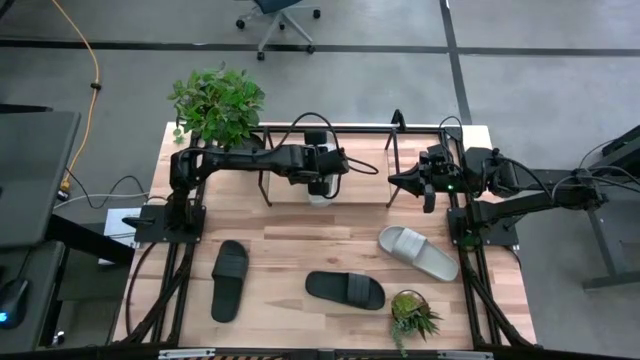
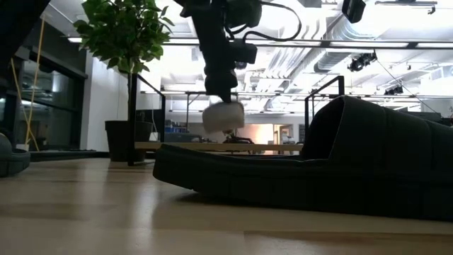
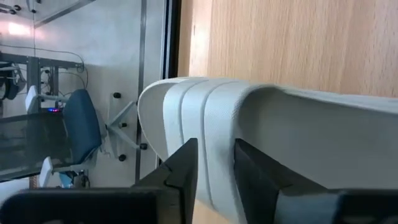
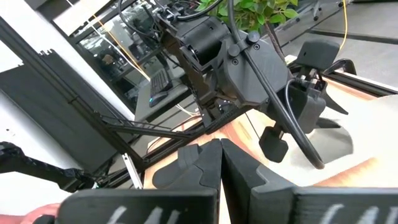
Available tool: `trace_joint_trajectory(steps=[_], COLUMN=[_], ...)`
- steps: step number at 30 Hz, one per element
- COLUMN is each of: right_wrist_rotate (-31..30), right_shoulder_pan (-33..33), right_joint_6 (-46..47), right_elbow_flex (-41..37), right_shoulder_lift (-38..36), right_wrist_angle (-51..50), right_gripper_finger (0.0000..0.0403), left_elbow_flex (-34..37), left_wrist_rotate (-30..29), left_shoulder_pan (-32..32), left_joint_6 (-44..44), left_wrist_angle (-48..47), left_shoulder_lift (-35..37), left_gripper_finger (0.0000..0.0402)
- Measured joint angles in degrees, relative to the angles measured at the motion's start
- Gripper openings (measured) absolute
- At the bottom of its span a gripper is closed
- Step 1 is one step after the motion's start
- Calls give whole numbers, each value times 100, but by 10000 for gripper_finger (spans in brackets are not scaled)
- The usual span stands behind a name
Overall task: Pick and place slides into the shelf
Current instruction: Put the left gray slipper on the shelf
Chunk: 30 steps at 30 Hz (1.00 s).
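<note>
My left gripper [image 1: 322, 178] is shut on a light grey slide [image 3: 261, 130] over the wood board [image 1: 360, 190] of the black-tube shelf [image 1: 390, 128], near the board's left half. In the low view the slide [image 2: 223, 117] hangs under the gripper above the board. My right gripper [image 1: 412, 181] is shut and empty at the shelf's right end; it also shows in its own wrist view [image 4: 219, 165]. A second light grey slide [image 1: 418, 252] and two black slides [image 1: 230, 280] [image 1: 345, 290] lie flat on the tabletop, nearer than the shelf. My left gripper pinches a ribbed band of the grey slide [image 3: 217, 143], seemingly its wide strap, between its two fingers [image 3: 183, 177]. The fingers come from above, pointing down. The slide hangs below them, tilted; in the low view it seems clear of the board.
A large potted plant [image 1: 215, 100] stands at the table's far left corner, beside the shelf. A small potted plant [image 1: 412, 315] stands near the front edge, right of the black slide. The shelf's upright black posts [image 1: 392, 160] stand close to my right gripper.
</note>
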<state>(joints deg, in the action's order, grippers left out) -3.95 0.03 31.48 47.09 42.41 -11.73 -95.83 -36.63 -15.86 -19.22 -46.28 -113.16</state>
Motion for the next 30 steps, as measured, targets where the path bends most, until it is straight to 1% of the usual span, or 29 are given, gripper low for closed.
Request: trace_joint_trajectory(steps=[4,11,15,20,26,30], right_wrist_rotate=[17,96,113,114,144,308], right_shoulder_pan=[1,0,1,1,0,1], right_joint_6=[0,-1,0,-32,-66,-92], right_elbow_flex=[0,0,0,0,0,0], right_shoulder_lift=[0,0,0,-2,-7,-9], right_wrist_angle=[0,-1,-2,-2,-2,-2], right_gripper_finger=[0,0,0,0,0,0], left_elbow_flex=[-2,-2,-101,-651,-1394,-1856], left_wrist_rotate=[-45,-47,-45,-186,-216,-162], left_shoulder_pan=[0,7,36,198,452,612], left_joint_6=[15,32,188,319,338,804], left_wrist_angle=[2,2,-118,-460,-714,-1263], left_shoulder_lift=[0,0,19,46,52,52], left_gripper_finger=[101,101,101,101,101,101])
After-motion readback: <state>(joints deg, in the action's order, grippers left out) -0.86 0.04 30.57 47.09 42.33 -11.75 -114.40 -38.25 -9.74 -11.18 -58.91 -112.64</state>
